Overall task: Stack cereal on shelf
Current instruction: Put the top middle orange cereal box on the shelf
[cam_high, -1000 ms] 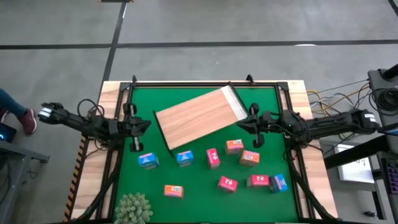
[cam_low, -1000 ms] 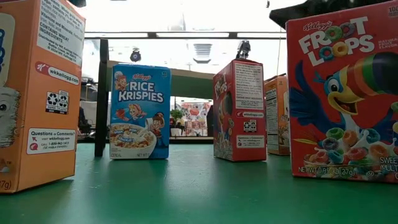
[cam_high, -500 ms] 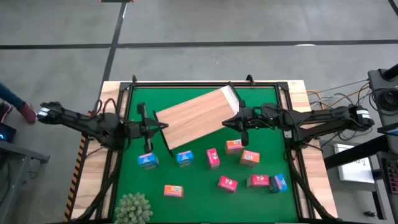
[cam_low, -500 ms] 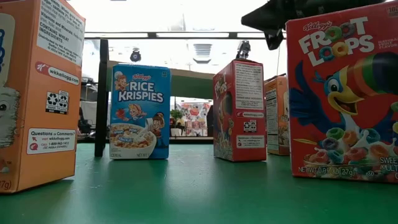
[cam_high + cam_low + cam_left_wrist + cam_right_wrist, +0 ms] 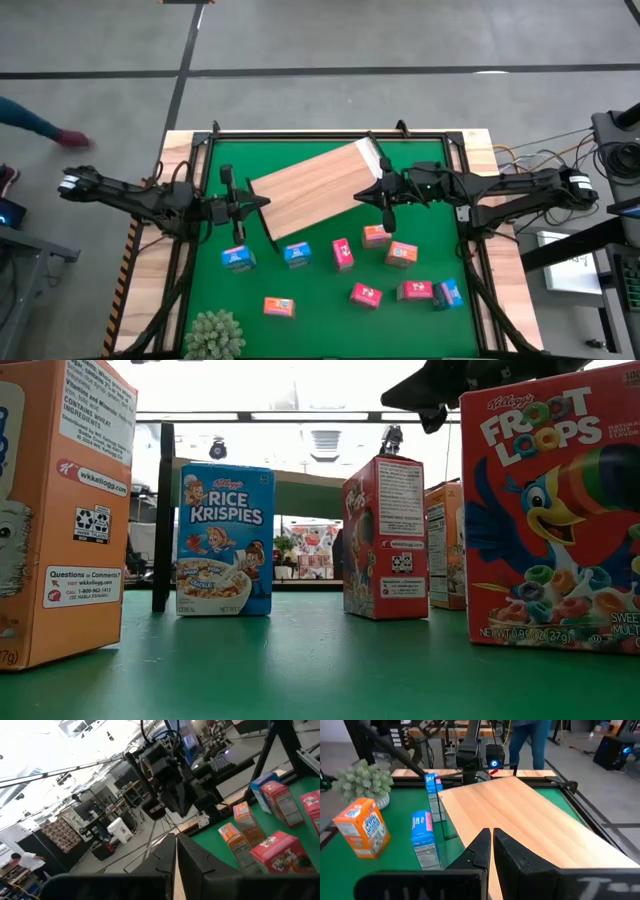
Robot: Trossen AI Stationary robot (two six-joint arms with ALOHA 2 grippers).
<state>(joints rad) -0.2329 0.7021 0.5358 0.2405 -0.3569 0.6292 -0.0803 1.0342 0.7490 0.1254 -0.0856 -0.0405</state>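
Seen from above, a fuzzy green plant [image 5: 213, 335] sits at the near edge of the green-matted worktop [image 5: 320, 330]. Just beyond it, small printed cardboard cereal boxes are scattered across the near half of the mat, most standing apart from one another: an orange box [image 5: 279, 307], pink-red boxes [image 5: 366, 295] [image 5: 414, 291] [image 5: 342, 253], blue boxes [image 5: 449, 294] [image 5: 238, 258] [image 5: 297, 255], and two more orange boxes [image 5: 401, 254] [image 5: 376, 235]. None of them is on the shelf.

Farther back, the shelf, a wide light-wood board with thin dark metal edges [image 5: 318, 187], lies tilted across the middle of the mat.

The left gripper [image 5: 262, 203] is at the shelf's left end, its fingers pressed together as the left wrist view shows [image 5: 175, 851]. The right gripper [image 5: 374, 192] is over the shelf's right end, close to the nearest orange box; in the right wrist view its fingers are pressed together above the wood [image 5: 491, 841].

At the far left, on the grey floor beyond the worktop, a person's leg and shoe [image 5: 45, 128] show.
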